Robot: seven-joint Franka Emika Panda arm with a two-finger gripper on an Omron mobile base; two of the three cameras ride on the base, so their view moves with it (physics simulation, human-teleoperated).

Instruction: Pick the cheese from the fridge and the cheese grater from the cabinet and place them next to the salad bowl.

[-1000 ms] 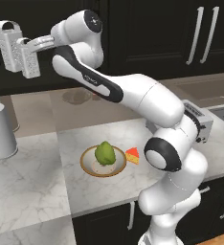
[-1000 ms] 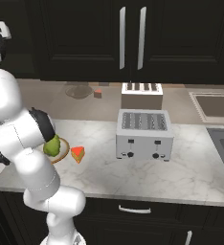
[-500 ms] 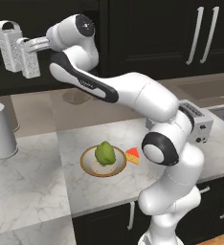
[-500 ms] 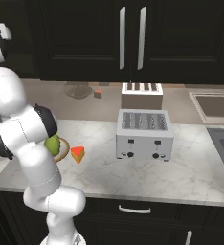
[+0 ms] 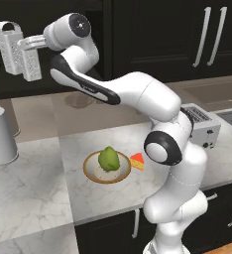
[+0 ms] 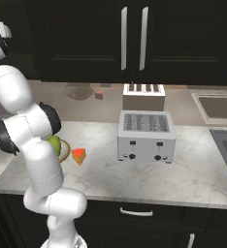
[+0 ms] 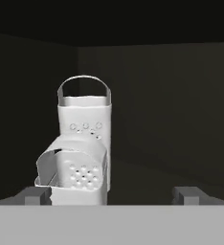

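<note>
Dark cabinet [image 7: 171, 110] holds two graters [image 7: 85, 139].

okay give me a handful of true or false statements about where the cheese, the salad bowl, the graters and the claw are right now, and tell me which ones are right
1. The cheese lies on the counter beside the salad bowl. True.
2. The salad bowl holds a tomato. False: it holds a green lettuce head.
3. The claw is clamped on the cheese grater. False: its jaws stand wide open, with the cheese grater ahead near the left fingertip.
4. Two graters stand in the cabinet, the taller grater behind the shorter one. True.
5. The toaster sits inside the cabinet. False: it stands on the counter.
</note>
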